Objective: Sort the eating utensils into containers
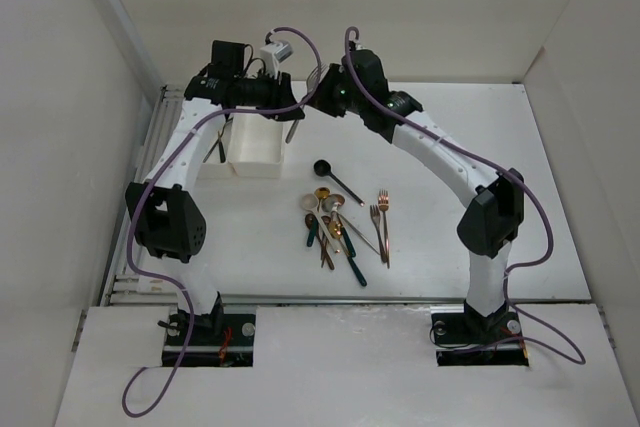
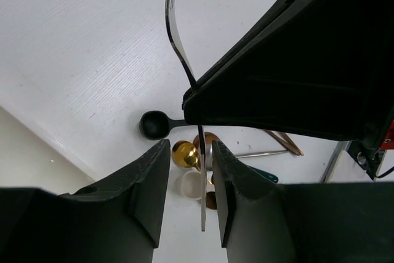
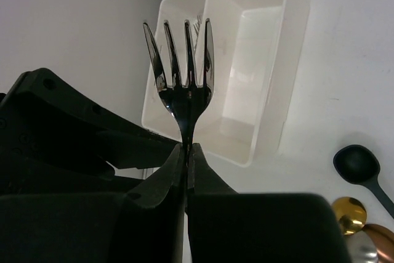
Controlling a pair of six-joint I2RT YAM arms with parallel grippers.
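Note:
My right gripper [image 3: 186,149] is shut on the neck of a silver fork [image 3: 184,72], tines up, over the two white bins [image 3: 255,72]. The left bin [image 3: 175,35] holds a fork; the right bin shows nothing inside. My left gripper [image 2: 189,152] is open, and the fork's handle [image 2: 202,183] stands between its jaws, nearer the right finger [image 2: 225,177]. In the top view both grippers [image 1: 292,105] [image 1: 318,97] meet at the bins [image 1: 255,152]. The other utensils [image 1: 335,227] lie piled mid-table, with a black spoon [image 1: 325,169] and copper forks [image 1: 381,217] beside them.
A dark utensil [image 1: 215,147] sits in the left bin in the top view. White walls enclose the table on the left, back and right. A slotted rail runs along the table's left edge [image 1: 150,157].

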